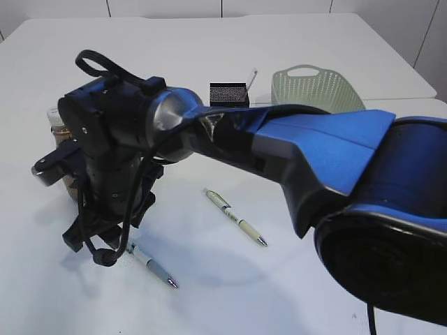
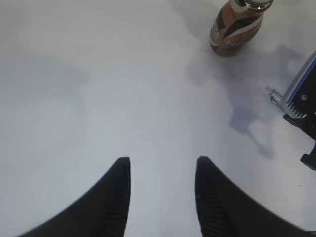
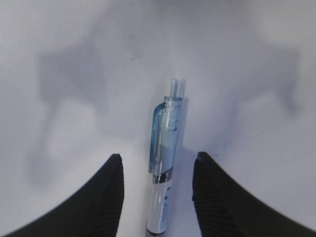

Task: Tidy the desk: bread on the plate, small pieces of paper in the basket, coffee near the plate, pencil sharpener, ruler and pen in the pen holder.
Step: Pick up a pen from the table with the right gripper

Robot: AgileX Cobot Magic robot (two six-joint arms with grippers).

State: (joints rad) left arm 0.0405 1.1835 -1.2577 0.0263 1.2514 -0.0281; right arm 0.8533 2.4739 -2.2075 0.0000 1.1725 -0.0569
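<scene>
Your right gripper (image 3: 157, 170) is straddling a pen (image 3: 164, 168), fingers apart, not touching it. Left gripper (image 2: 160, 170) is gaping over bare desk (image 2: 98, 98), coffee (image 2: 237, 24) at one o'clock. The pen holder (image 1: 229, 95) is holding the ruler (image 1: 251, 79).

The left gripper (image 2: 162, 170) hangs with its jaws apart over bare white counter (image 2: 98, 98), while the coffee (image 2: 236, 27) stands upright well beyond it, near the other arm (image 2: 301, 106).

Bright, soft shadows, perhaps slightly blurred
</scene>
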